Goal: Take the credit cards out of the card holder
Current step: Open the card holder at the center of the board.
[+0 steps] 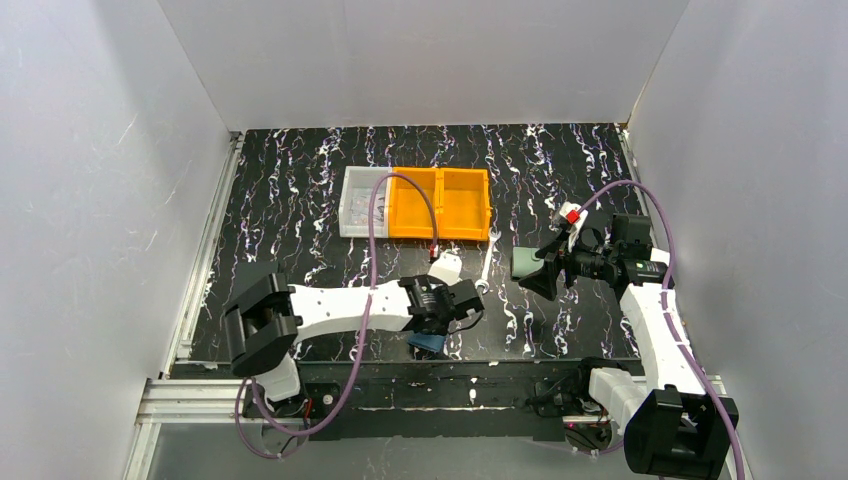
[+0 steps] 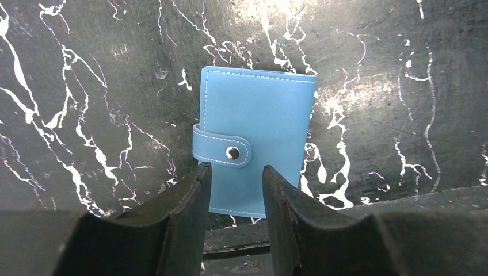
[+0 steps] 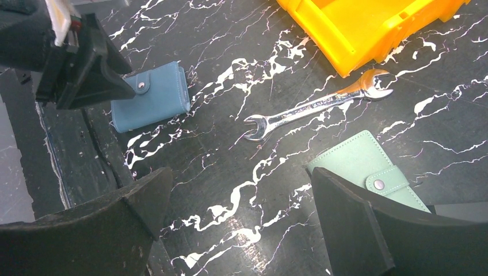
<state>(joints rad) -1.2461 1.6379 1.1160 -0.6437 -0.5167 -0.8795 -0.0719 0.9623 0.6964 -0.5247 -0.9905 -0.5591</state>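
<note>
From above, my left fingers [image 1: 432, 332] point down at the holder [image 1: 428, 345], which lies at the table's near edge, about midway along it. My right fingers [image 1: 532, 272] hover well apart from it, towards the right edge, just beside a green pouch [image 1: 522, 262]. No cards lie loose on the table.

From my left wrist, the holder [image 2: 259, 115] lies flat and folded shut, its tab [image 2: 221, 149] snapped down across the cover. My fingers stand parted over its near edge, with nothing pinched between them.

From my right wrist, my fingers are spread wide and empty. The pouch [image 3: 368, 167] sits by one of them, a wrench [image 3: 316, 106] lies beyond, and the holder [image 3: 151, 95] rests shut near my other arm.

As I judge it, nothing is done yet. The snap must be undone, the holder opened, and every card drawn from its pocket.
</note>
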